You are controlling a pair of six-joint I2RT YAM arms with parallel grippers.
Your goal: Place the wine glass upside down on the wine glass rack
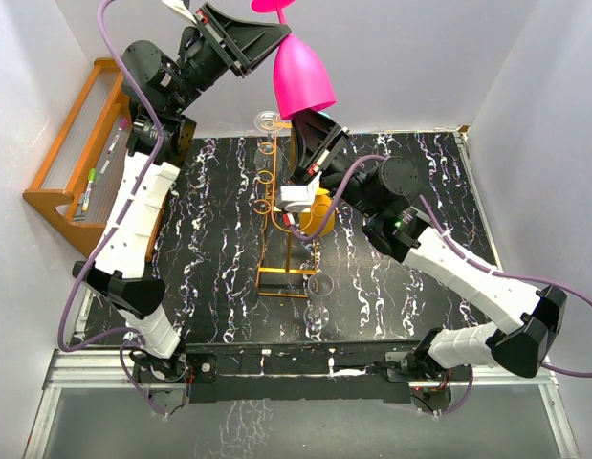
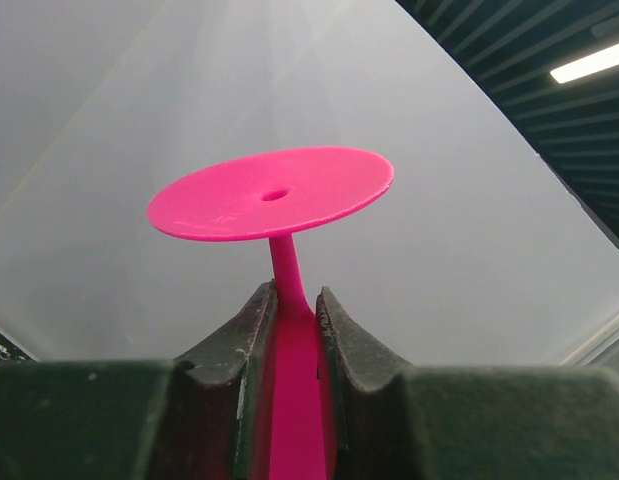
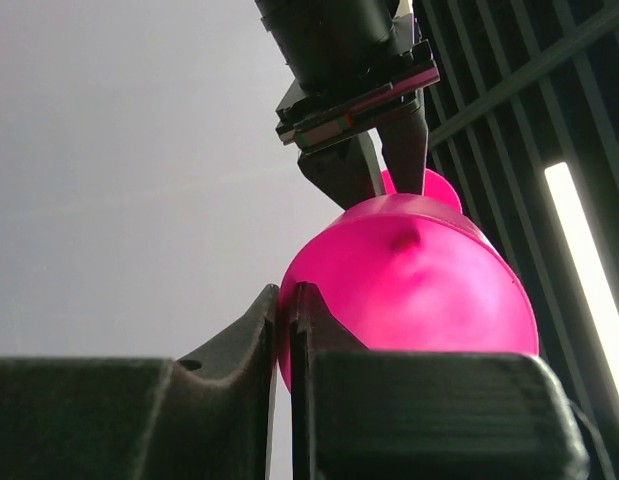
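Left claw (image 2: 294, 300) is clenching inverted wine glass (image 1: 303, 81) by stem near desk's (image 1: 425, 182) far edge, right claw's (image 3: 286, 295) grip unclear; next, sliding foot into wine glass rack (image 1: 281, 280)

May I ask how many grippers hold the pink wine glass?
2: left gripper shut on the stem of the pink plastic wine glass; right gripper pinching its bowl rim, it seems.

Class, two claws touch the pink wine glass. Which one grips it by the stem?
The left claw: it clamps the pink wine glass by the stem, just under the round foot. The right claw instead pinches the bowl's rim.
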